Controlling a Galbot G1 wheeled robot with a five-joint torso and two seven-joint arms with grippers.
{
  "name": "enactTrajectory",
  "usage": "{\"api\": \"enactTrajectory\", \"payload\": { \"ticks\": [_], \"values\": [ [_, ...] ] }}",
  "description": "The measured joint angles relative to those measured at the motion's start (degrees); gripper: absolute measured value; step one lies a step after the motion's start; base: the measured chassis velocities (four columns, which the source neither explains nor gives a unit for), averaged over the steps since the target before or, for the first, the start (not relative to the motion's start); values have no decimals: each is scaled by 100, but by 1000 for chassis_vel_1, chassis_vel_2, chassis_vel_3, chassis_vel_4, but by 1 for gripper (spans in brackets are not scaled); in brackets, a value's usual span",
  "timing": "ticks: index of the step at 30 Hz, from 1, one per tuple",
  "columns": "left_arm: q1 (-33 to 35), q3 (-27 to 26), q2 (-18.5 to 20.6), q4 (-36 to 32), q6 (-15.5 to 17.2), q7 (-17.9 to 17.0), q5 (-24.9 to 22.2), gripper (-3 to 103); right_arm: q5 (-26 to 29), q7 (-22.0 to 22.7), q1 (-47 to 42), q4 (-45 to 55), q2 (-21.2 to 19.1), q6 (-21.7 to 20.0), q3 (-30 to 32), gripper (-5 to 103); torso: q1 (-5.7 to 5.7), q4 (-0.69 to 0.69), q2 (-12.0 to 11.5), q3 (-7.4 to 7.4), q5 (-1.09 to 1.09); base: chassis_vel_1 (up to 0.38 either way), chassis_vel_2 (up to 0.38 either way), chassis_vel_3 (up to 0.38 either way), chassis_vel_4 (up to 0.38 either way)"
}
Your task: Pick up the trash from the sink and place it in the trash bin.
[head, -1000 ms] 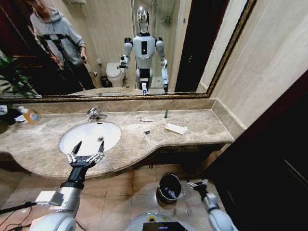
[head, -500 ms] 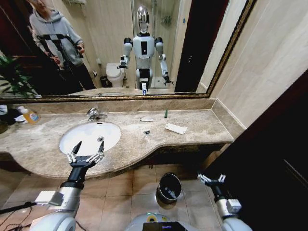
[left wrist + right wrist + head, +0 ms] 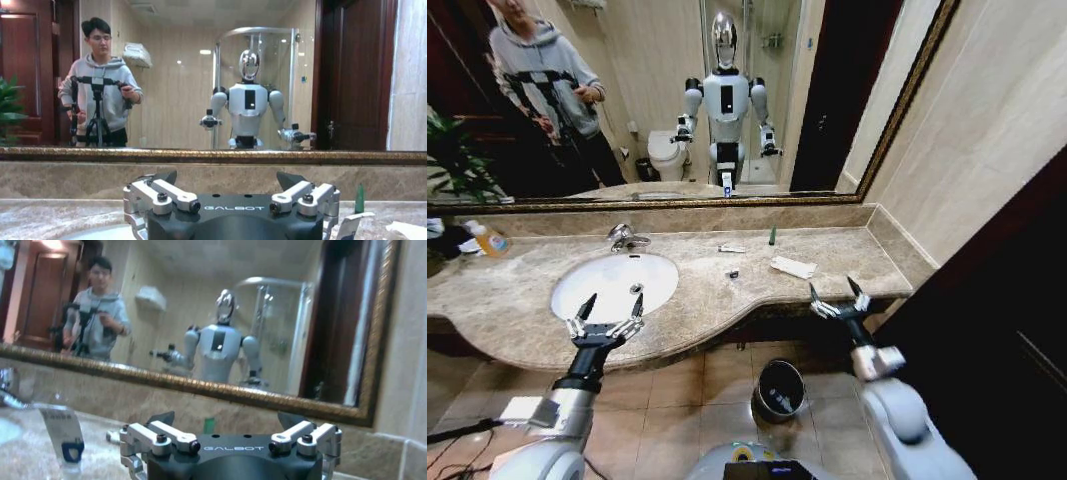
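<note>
While both arms are up at counter height, nothing is grasped yet: right gripper (image 3: 838, 294) sits lower right of centre in the head view, fingers spread and empty, just off the front edge of the countertop (image 3: 727, 300); left gripper (image 3: 605, 318) is at lower left, also spread and empty, hanging over the near rim of the sink (image 3: 657, 262). Trash lies on the counter, not in the basin: flat white packet (image 3: 793, 266) right of centre, closest to the right gripper; tiny dark bit (image 3: 732, 273) mid-counter; slim white sachet (image 3: 731, 248) and dark green tube (image 3: 772, 235) further back near the mirror. Trash bin (image 3: 779, 389) stands on the floor, bottom centre, under the counter edge. Step looks like the approach for a first pick, likely right arm to the packet. Next move needs a reach forward over the edge, a descent onto the flat packet and a low pinch; thin item, may slide.
</note>
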Motion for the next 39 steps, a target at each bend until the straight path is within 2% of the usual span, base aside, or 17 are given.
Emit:
{"api": "enactTrajectory", "payload": {
  "ticks": [3, 8, 16, 28, 39],
  "values": [
    [0, 0, 0, 0, 0, 1, 0, 100, 237, -129, 509, -441, -259, -220, -244, 100, -1, -1, 0, 0, 0, 0, 0, 0, 0],
    [0, 0, -1, 0, 0, 1, 0, 100, 617, -214, 1121, -1000, -438, -517, -688, 100, 0, -1, 0, 0, -1, 0, 0, 0, 0],
    [0, 0, -1, 0, 0, 0, 0, 100, 729, -223, 2076, -1930, -310, -763, -1434, 100, 0, 0, 0, 0, 1, 0, 0, 0, 0],
    [0, 0, 0, 0, 0, 0, 0, 100, 603, -382, 2381, -2540, -351, -795, -1550, 100, -1, -1, 0, -1, -1, 0, 0, 0, 0],
    [0, 0, 0, 0, 0, 0, 0, 100, 532, -230, 2853, -3106, -333, -817, -1737, 100, -1, -1, 0, -1, -1, 0, 0, 0, 0]
  ]
}}
